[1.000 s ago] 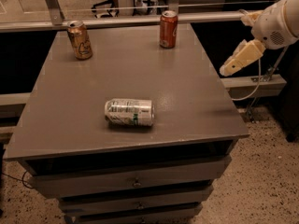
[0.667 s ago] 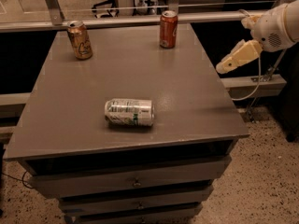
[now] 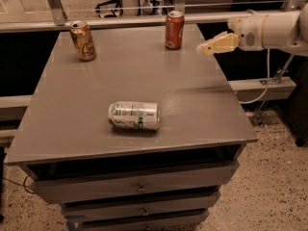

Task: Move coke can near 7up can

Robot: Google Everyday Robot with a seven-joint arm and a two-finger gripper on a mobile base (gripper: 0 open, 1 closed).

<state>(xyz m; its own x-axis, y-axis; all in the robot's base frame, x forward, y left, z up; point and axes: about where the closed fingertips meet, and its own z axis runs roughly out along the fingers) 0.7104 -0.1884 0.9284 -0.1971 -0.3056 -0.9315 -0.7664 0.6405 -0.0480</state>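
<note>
Coke can (image 3: 174,30) is seen upright at the far edge of the counter (image 3: 202,109), toward the far right corner, and it is not held by anything. Nothing of the task can be judged done: the can is well apart from its goal. The arm (image 3: 274,30) is reached in from beyond the right edge, and the end effector (image 3: 204,47) is held above that edge near the far right corner, just beside the coke can but apart from it. Whether the end effector is apart or together cannot be told. The 7up can (image 3: 134,115) is laid on its side near the middle, toward the front edge. A gold can (image 3: 83,41) is stood at the far left corner. The approach, the grasp, the carry and the release near the 7up can are all judged left to do.
</note>
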